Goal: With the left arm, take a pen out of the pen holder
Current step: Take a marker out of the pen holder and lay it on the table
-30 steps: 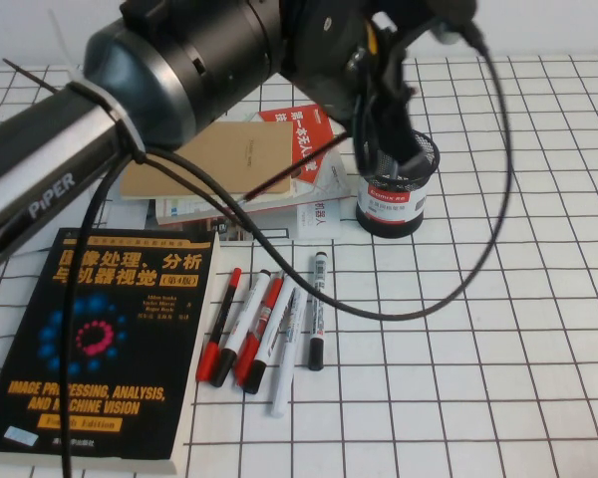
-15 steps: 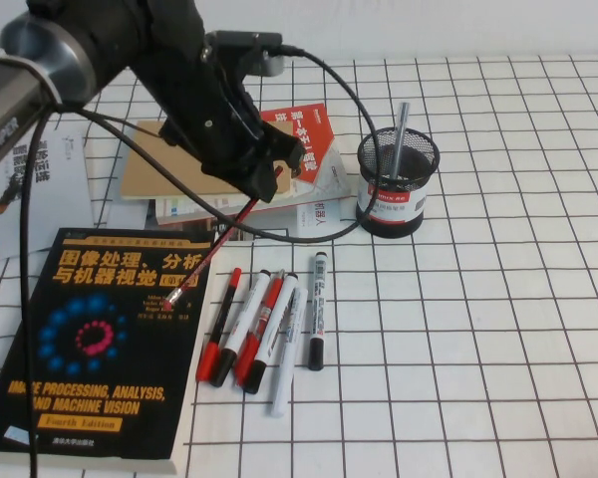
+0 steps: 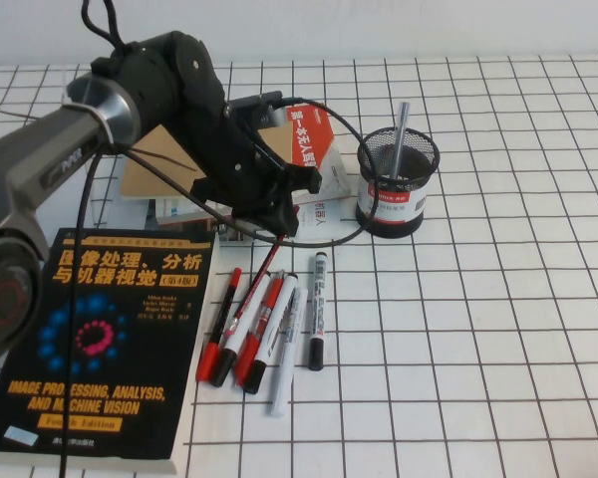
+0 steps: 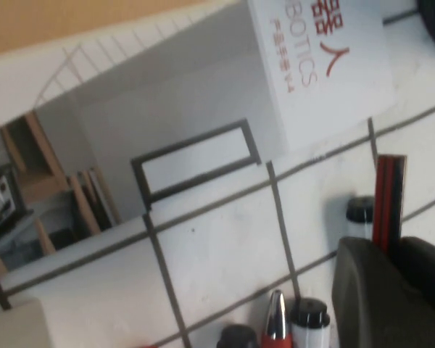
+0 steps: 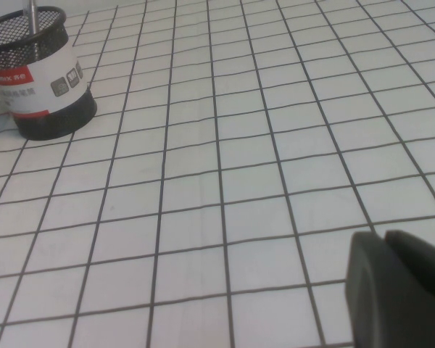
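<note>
- Left gripper (image 3: 277,231) is clamped on one thin red pen (image 3: 262,274). It hangs low over the table (image 3: 478,349), between the book stack and the row of loose pens.
- The red pen slants down from the jaws, out of the pen holder (image 3: 399,184) and well to its left. Its lower end lies over the row.
- Count: one black mesh pen holder, with one silver pen (image 3: 401,124) standing in it.
- Six loose pens (image 3: 264,324) lie side by side beside one large dark book (image 3: 100,349).
- A brown notebook (image 3: 229,159) and a red-and-white book (image 3: 309,134) top a stack behind the arm. How many lie beneath them cannot be told.
- The left wrist view alone shows the grip up close: the red pen's shaft (image 4: 388,203) runs into the dark fingers (image 4: 420,290). The pen ends of the row sit just below.
- Right gripper (image 5: 402,283) shows only in its own wrist view, low over bare grid, well apart from the holder. Whether it is open cannot be told.
- A second ago the left arm was reaching at the holder.
- Half a second ago the gripper was higher and further left, with the pen's tip over the dark book. Now it is lower and closer to the row.
- The silver pen has not moved.
</note>
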